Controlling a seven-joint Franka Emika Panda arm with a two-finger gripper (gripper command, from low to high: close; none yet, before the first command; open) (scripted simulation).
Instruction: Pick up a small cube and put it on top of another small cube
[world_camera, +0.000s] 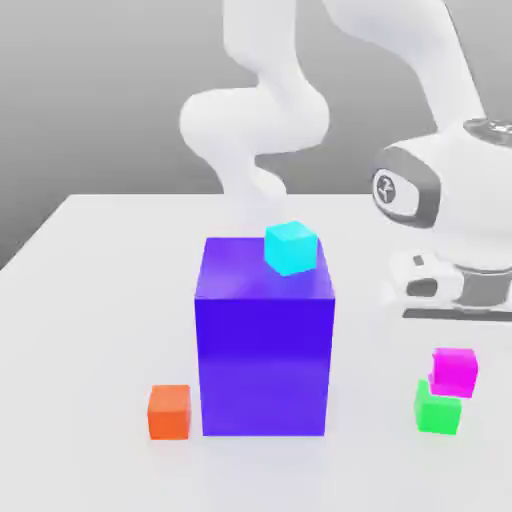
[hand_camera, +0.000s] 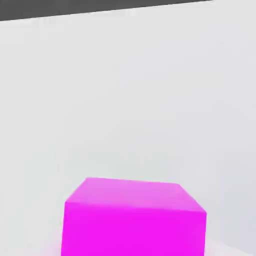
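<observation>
Exterior view, in descending order of size. The white bench (world_camera: 110, 300) spans the frame from its middle height down to the lower edge. My white arm (world_camera: 255, 115) enters at upper centre and arches over to the upper right. The blue-violet block (world_camera: 264, 365) stands upright just below the centre of the frame. My hand (world_camera: 460, 300) is at middle right, above the stacked pair; it is pressed together, though whether it pinches the magenta cube I cannot tell.

Small cubes, all much alike in size: the magenta cube (world_camera: 455, 371), at lower right, sits on top of the green cube (world_camera: 438, 410), set slightly off towards the frame's right. The green cube rests on the bench. The orange cube (world_camera: 169, 412) lies at lower left, near the block and apart from it. The cyan cube (world_camera: 291, 248) is on the block's top face — near the centre of the frame, turned at an angle. In my hand view the magenta cube appears close up, its upper face and one side exposed.
</observation>
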